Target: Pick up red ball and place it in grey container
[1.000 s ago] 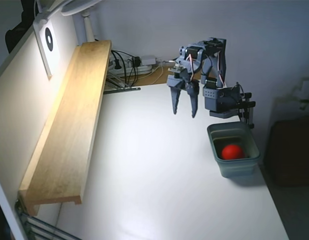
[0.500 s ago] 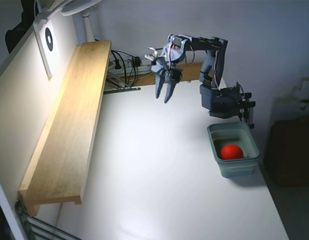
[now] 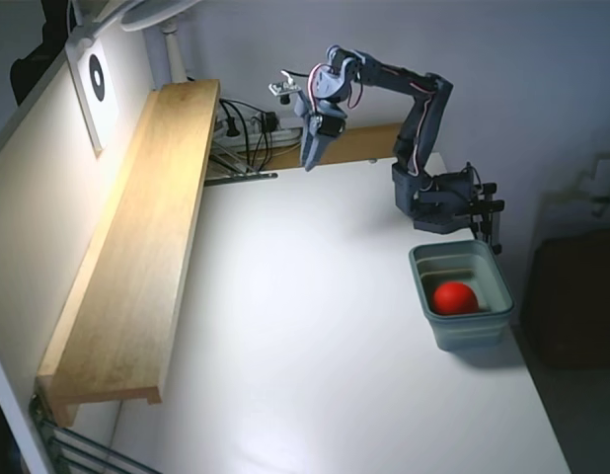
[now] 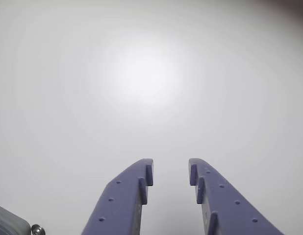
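In the fixed view, the smooth red ball [image 3: 454, 297] sits inside the grey container [image 3: 470, 331], a round-cornered plastic tub at the table's [image 3: 305, 346] right edge; the gripper [image 3: 310, 158] hangs far off, well apart. The wrist view shows its ridged purple fingers [image 4: 128, 193], parted and empty, over plain white tabletop.

The arm [image 3: 409, 94] reaches high and leftward in the fixed view, hand [image 4: 171, 171] pointing down, fingers parted, empty.
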Robot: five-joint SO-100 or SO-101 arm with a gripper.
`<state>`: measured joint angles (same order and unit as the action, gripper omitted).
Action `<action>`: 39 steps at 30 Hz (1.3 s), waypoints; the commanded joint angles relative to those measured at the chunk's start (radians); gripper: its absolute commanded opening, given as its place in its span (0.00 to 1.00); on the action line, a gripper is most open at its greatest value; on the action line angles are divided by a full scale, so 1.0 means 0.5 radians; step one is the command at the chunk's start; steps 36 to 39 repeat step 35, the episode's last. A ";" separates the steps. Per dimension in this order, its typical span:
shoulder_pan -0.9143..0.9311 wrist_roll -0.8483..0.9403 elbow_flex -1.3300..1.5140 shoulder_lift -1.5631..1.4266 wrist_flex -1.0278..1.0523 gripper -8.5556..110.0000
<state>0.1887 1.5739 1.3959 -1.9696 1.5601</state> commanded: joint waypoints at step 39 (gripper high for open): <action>0.670 -0.006 -0.148 -0.223 0.371 0.05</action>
